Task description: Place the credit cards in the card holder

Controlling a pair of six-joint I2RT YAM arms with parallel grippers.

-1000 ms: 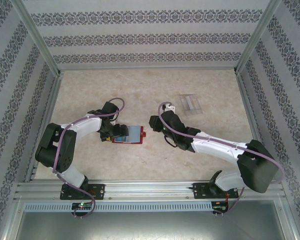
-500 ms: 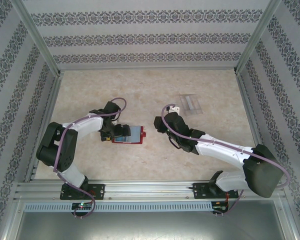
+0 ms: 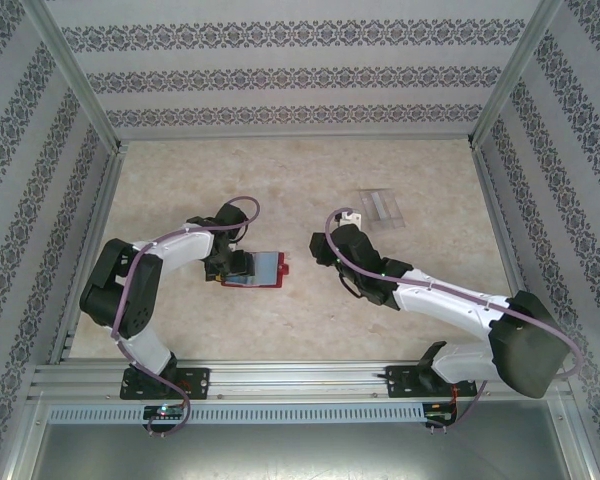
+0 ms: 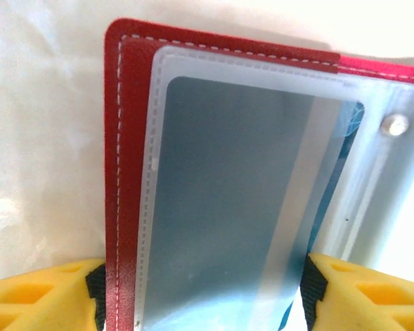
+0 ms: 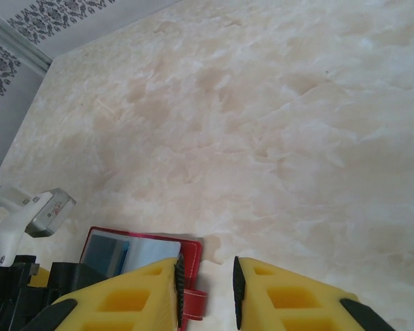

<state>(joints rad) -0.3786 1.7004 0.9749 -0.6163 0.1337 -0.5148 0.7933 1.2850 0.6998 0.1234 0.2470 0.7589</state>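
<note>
The red card holder [image 3: 265, 268] lies open on the table left of centre, its clear sleeves showing a bluish-grey card. My left gripper [image 3: 232, 265] sits over its left half. In the left wrist view the card holder [image 4: 127, 138] runs between the yellow fingers [image 4: 41, 296] of the left gripper [image 4: 200, 289], which stand wide apart, one at its left edge and one near its middle fold. My right gripper [image 3: 318, 248] hovers just right of the holder with nothing in it. In its own view the right gripper [image 5: 207, 269] shows a narrow gap beside the holder's red edge [image 5: 193, 252]. A clear plastic tray lies at the back right.
The marble-patterned table [image 3: 310, 170] is walled in by patterned panels on the left, the right and the back. An aluminium rail [image 3: 300, 380] runs along the near edge. Bare tabletop [image 5: 276, 124] stretches beyond the right gripper.
My right gripper has drawn back to the right, away from the card holder's right edge. The left gripper and the holder have hardly moved.
</note>
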